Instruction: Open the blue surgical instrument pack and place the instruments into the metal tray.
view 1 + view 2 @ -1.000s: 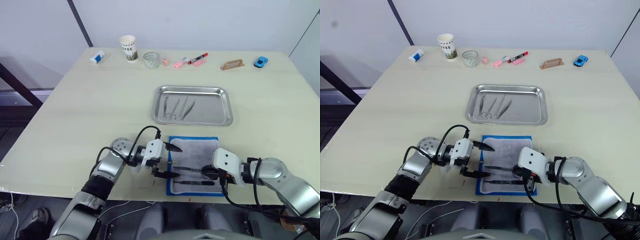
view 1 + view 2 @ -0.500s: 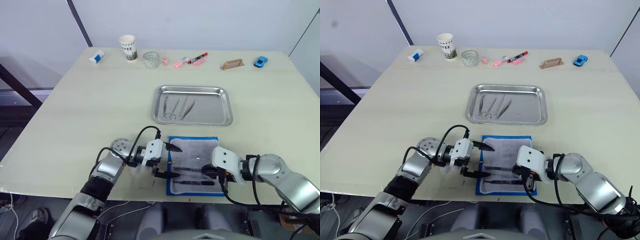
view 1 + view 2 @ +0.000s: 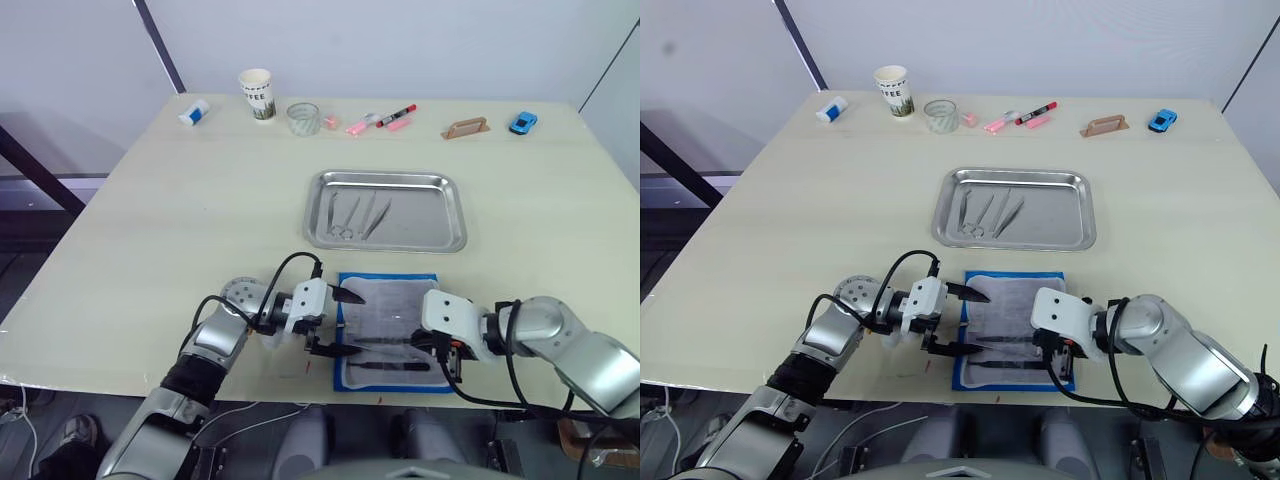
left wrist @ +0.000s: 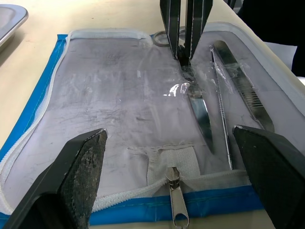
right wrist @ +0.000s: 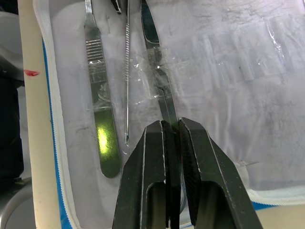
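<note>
Right wrist view: a slim silvery instrument [image 5: 162,98] is pinched inside the opened blue pack [image 3: 388,331] by the right gripper [image 5: 172,138] (left gripper [image 3: 338,322] spread wide); four instruments [image 3: 356,214] are held in the shiny steel tray [image 3: 440,215].

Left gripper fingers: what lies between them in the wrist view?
In the left wrist view, the open left gripper straddles the blue surgical instrument pack's clear insert and its zipper pull.

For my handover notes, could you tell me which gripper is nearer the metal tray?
Left. The left gripper, open, sits at the pack's left edge, one finger reaching toward the metal tray. The right gripper is shut on an instrument near the pack's front.
</note>
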Controlling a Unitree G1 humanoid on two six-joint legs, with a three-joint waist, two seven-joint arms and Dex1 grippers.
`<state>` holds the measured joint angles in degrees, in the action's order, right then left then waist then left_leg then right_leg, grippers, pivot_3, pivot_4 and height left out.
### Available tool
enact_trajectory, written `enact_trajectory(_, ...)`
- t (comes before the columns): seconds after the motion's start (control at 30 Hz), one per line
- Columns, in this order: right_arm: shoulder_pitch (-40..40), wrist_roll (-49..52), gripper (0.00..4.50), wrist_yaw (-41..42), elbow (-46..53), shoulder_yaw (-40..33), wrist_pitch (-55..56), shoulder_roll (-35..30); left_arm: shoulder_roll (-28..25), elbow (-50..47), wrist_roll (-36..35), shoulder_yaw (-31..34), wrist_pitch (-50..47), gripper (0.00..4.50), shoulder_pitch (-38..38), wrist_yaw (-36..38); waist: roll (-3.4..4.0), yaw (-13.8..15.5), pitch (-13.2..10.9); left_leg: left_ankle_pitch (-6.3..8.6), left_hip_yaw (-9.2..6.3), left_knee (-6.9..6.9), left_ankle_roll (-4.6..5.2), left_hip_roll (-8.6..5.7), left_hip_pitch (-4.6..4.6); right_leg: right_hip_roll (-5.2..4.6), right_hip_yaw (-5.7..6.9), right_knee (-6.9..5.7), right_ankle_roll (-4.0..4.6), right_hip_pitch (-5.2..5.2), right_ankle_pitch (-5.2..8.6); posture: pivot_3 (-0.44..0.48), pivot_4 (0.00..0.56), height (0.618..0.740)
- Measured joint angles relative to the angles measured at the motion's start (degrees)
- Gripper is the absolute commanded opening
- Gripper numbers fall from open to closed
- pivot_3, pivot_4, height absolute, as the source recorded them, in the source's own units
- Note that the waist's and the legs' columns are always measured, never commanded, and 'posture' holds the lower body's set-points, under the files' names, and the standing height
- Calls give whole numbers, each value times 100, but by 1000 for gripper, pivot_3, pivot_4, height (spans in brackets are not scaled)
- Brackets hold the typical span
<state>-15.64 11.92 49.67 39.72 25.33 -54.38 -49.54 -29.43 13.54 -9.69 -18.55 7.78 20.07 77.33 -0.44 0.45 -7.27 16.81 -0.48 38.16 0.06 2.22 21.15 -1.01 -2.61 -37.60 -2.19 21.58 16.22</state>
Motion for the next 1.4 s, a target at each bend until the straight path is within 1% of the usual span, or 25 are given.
enact_trajectory(0.3,-104,81,12,16,165,15,-273,-193,17,3,9,0,-7,4500,5,-3,1,5,-1,0,0,0,1,0,2,-2,1,2,1,0,1,0,150,740)
enact_trajectory(0.47,-103,175,12,68,199,-123,-299,-404,42,10,28,0,0,4500,6,-4,2,17,-2,0,0,0,1,-1,3,-4,2,3,1,0,2,0,150,740)
enact_trajectory(0.73,113,246,12,272,85,-447,91,-884,62,13,37,3,4,4500,5,-6,3,22,-4,1,3,0,2,-2,5,-7,2,9,1,0,4,0,150,740)
enact_trajectory(0.83,138,254,12,317,58,-510,123,-898,63,17,38,2,4,4500,6,-7,3,17,-4,1,2,1,2,-1,5,-6,1,9,0,0,4,0,150,740)
enact_trajectory(0.87,415,269,12,518,-159,-858,606,-1284,80,19,39,2,8,4500,6,-14,5,26,-6,1,4,1,2,-2,8,-8,2,13,-1,0,4,0,150,740)
enact_trajectory(1.0,816,304,12,757,-479,-1474,1058,-1571,86,28,39,-1,15,4500,8,-20,6,27,-6,2,4,1,3,-2,8,-8,1,12,-2,0,4,0,150,740)
enact_trajectory(1.1,1304,397,12,1078,-805,-2054,1707,-1750,107,60,40,-5,42,4500,34,-9,6,39,-5,2,4,1,3,-2,10,-7,4,16,-4,-1,3,0,150,740)
enact_trajectory(1.2,1495,558,12,1255,-1001,-2397,1938,-1696,127,112,42,-4,56,4500,58,-5,6,33,-6,2,7,2,4,-2,8,-6,0,15,-10,-1,1,0,150,740)
enact_trajectory(1.3,1347,1164,12,1076,-1117,-2943,1617,-1065,156,178,43,-7,76,4500,98,8,-7,35,-13,2,5,4,4,-3,9,-3,-2,13,-11,-3,-3,0,150,740)
enact_trajectory(1.33,1099,1422,12,765,-1111,-3105,1395,-617,162,199,43,-10,107,4500,110,12,-7,34,-14,2,4,5,3,-3,11,-1,-2,13,-11,-3,-4,0,150,740)
enact_trajectory(1.4,932,1565,12,550,-1097,-3114,1225,-435,178,208,45,-18,125,4500,113,11,-2,42,-14,2,0,5,4,-7,13,-3,-3,13,-12,-2,-4,0,150,740)
